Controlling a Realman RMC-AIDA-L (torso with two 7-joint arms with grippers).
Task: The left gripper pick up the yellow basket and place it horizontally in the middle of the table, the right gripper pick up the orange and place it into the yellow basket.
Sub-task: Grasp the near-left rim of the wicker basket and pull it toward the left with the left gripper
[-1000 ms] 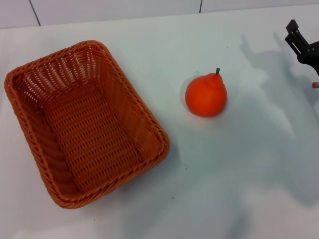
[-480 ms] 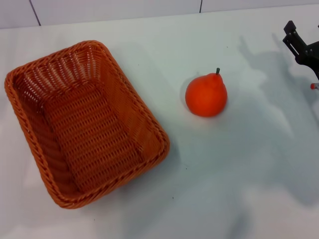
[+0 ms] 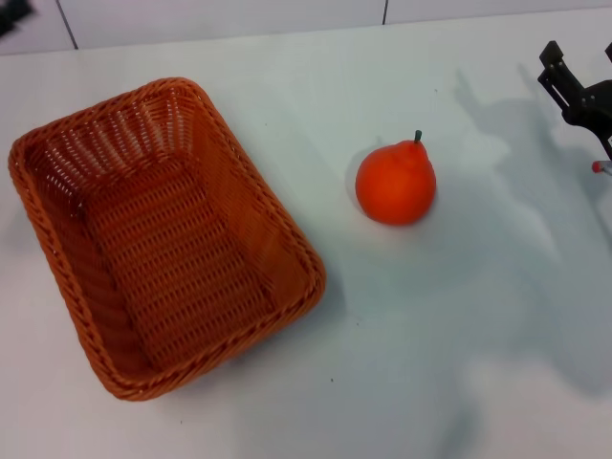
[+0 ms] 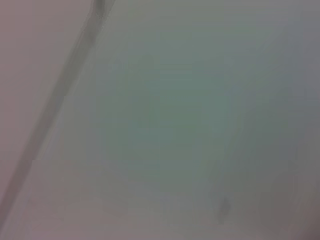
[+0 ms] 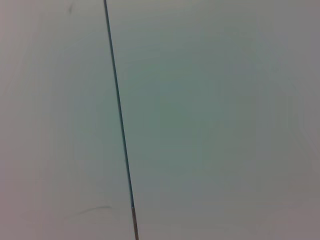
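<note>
Resting tilted on the plain white table (image 3: 459, 316), rectangular orange-brown woven wicker basket (image 3: 163, 239) empty, pear-shaped orange fruit (image 3: 396, 183) well apart, black right gripper (image 3: 574, 88) at right edge, finger state indeterminate, left gripper (image 3: 13, 13) barely visible top-left.

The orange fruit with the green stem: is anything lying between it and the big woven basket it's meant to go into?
Nothing visible. Only bare white table separates the bright orange fruit from the orange-brown woven wicker basket on its left. The black right gripper hangs at the table's right edge, apart from the fruit.
</note>
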